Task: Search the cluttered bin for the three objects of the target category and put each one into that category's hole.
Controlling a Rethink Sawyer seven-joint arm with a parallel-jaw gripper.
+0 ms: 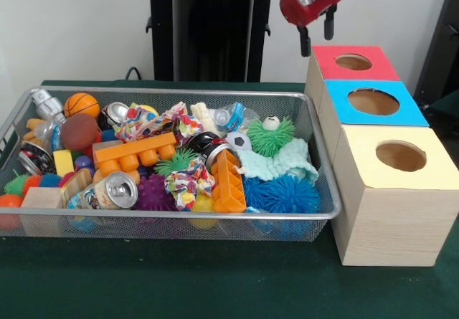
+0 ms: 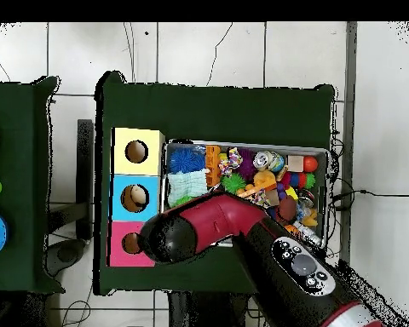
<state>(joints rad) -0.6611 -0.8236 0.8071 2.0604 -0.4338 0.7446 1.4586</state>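
While the claw (image 1: 318, 38) hangs up high just beside the red box (image 1: 356, 62), its two dark fingers (image 1: 305, 43) point down with a small gap between them. It is open and holds nothing and touches nothing. The wire bin (image 1: 324, 190) sits on the green desk (image 1: 179, 283), at nine o'clock from the boxes. It is full of toys: a blue spiky ball (image 1: 287, 193), a green spiky ball (image 1: 271, 138), an orange block (image 1: 136, 153) and a can (image 1: 115, 190). The blue box (image 1: 373, 102) and yellow box (image 1: 401, 158) stand in a row with the red one.
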